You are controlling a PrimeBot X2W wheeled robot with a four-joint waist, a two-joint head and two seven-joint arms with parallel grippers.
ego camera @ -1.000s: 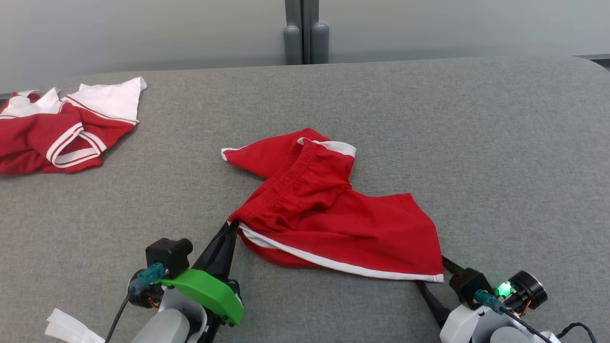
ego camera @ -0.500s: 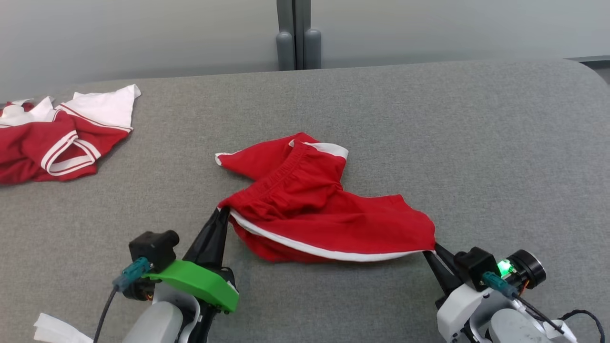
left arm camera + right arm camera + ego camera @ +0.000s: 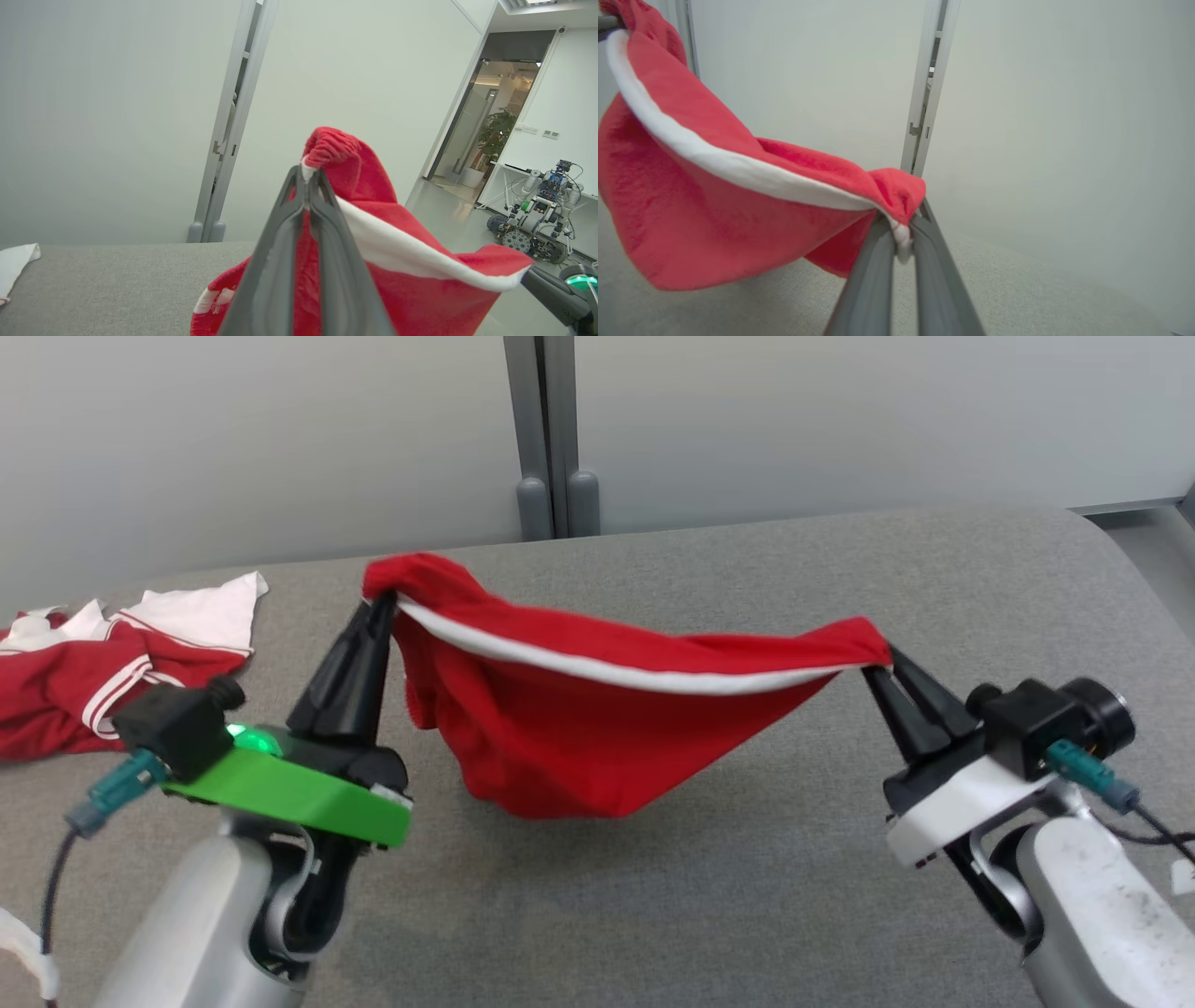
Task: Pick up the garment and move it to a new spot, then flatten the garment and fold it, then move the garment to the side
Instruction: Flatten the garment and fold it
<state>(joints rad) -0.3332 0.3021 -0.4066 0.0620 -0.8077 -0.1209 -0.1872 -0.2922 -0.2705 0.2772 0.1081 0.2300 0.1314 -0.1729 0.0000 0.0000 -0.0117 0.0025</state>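
Garment (image 3: pixel 579 747) strung between both grippers, mid-frame in my head view.
I see its long axis running left to right, the white-trimmed edge on top and dipping slightly toward the right, the red body sagging down toward the grey table (image 3: pixel 747 896). My left gripper (image 3: pixel 381 602) has its jaws pinched on the bunched left corner; my right gripper (image 3: pixel 882 663) has its jaws pinched on the right corner. Another red-and-white garment (image 3: pixel 103 663) lies at the left edge.
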